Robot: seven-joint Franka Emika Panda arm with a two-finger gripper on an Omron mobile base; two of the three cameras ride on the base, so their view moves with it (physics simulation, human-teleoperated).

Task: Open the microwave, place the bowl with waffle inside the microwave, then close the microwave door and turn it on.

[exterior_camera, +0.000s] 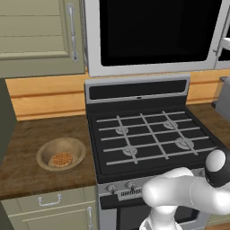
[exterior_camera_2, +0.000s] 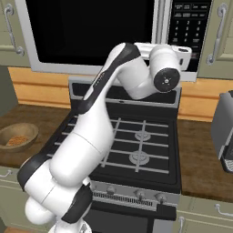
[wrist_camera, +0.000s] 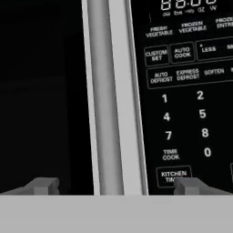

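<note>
The microwave (exterior_camera: pixel 152 36) hangs above the stove, and the microwave door (exterior_camera_2: pixel 91 32) with its black window is shut. In the hand view, my gripper (wrist_camera: pixel 117 185) is open right in front of the door's vertical bar handle (wrist_camera: pixel 111 100). One fingertip (wrist_camera: pixel 45 185) lies over the dark window. The other fingertip (wrist_camera: pixel 189 185) lies over the dark button panel (wrist_camera: pixel 186 91), so the handle stands between the jaws with nothing gripped. The tan bowl (exterior_camera: pixel 60 152) sits on the wooden counter left of the stove, holding the waffle (exterior_camera: pixel 60 159). Both also show in the right base view: bowl (exterior_camera_2: pixel 17 135), waffle (exterior_camera_2: pixel 17 140).
The black gas stove (exterior_camera: pixel 152 134) stands under the microwave, its knobs along the front. Olive cabinet doors (exterior_camera: pixel 40 31) flank the microwave. A grey appliance (exterior_camera_2: pixel 225 132) stands on the right counter. My arm (exterior_camera_2: pixel 113 91) reaches up across the stove.
</note>
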